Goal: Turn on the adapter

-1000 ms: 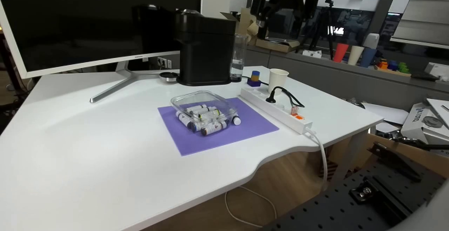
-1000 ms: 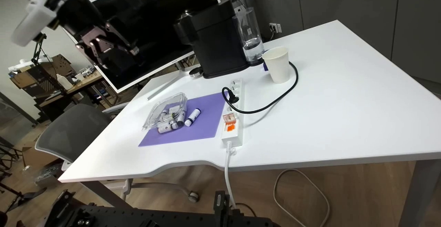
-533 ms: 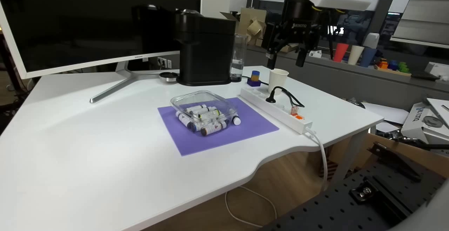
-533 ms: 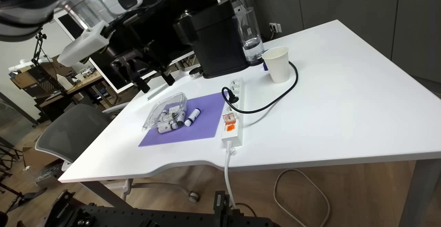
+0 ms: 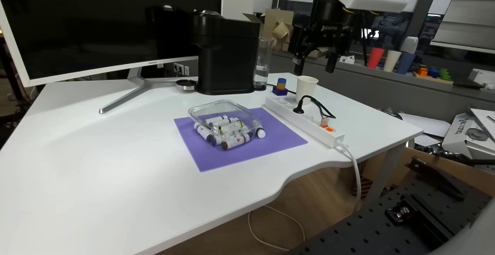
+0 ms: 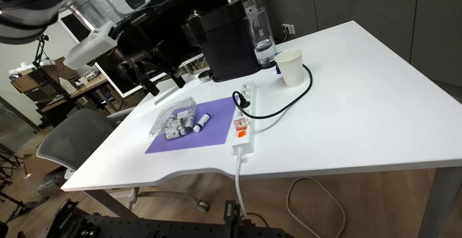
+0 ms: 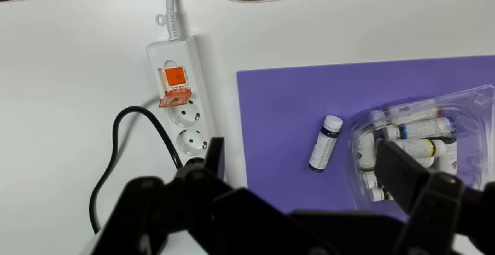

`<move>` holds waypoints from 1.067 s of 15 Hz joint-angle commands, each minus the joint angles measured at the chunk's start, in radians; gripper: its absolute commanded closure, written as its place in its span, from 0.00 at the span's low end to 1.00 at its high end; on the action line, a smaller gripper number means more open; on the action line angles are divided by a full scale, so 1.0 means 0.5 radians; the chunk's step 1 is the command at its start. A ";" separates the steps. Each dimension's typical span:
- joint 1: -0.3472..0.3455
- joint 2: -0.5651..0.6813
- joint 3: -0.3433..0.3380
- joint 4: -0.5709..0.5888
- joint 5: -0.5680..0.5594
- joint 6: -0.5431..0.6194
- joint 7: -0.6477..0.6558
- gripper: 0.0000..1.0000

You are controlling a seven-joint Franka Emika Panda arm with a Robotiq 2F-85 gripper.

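Note:
The adapter is a white power strip (image 5: pixel 305 123) lying on the table, also in an exterior view (image 6: pixel 247 142) and in the wrist view (image 7: pixel 205 119). Its orange switch (image 7: pixel 176 76) is near the cord end, with a clear reddish cover (image 7: pixel 176 97) flipped up beside it. Whether the switch is on cannot be told. A black plug (image 6: pixel 244 103) sits in a socket farther along. My gripper (image 7: pixel 299 146) is open and empty, high above the table and apart from the strip. It shows in both exterior views (image 5: pixel 314 69) (image 6: pixel 167 86).
A clear container (image 5: pixel 224 108) of small bottles and a loose bottle (image 7: pixel 325 144) lie on a purple mat (image 7: pixel 278 104) beside the strip. A paper cup (image 6: pixel 291 68), a black cable (image 6: pixel 288 104), a black machine (image 5: pixel 228 53) and a monitor (image 5: pixel 96 23) stand around.
My gripper has come down and across, over the table towards the mat and the strip, and is still moving. It has stayed open. The table objects have not moved.

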 commanded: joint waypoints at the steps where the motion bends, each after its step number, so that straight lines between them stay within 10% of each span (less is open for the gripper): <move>1: -0.099 0.274 -0.045 0.146 -0.114 0.090 0.058 0.00; 3: -0.142 0.424 -0.089 0.218 -0.137 0.131 0.065 0.00; 4: -0.146 0.495 -0.116 0.252 -0.119 0.143 0.042 0.25; 16: -0.125 0.970 -0.232 0.483 -0.255 0.182 -0.296 0.99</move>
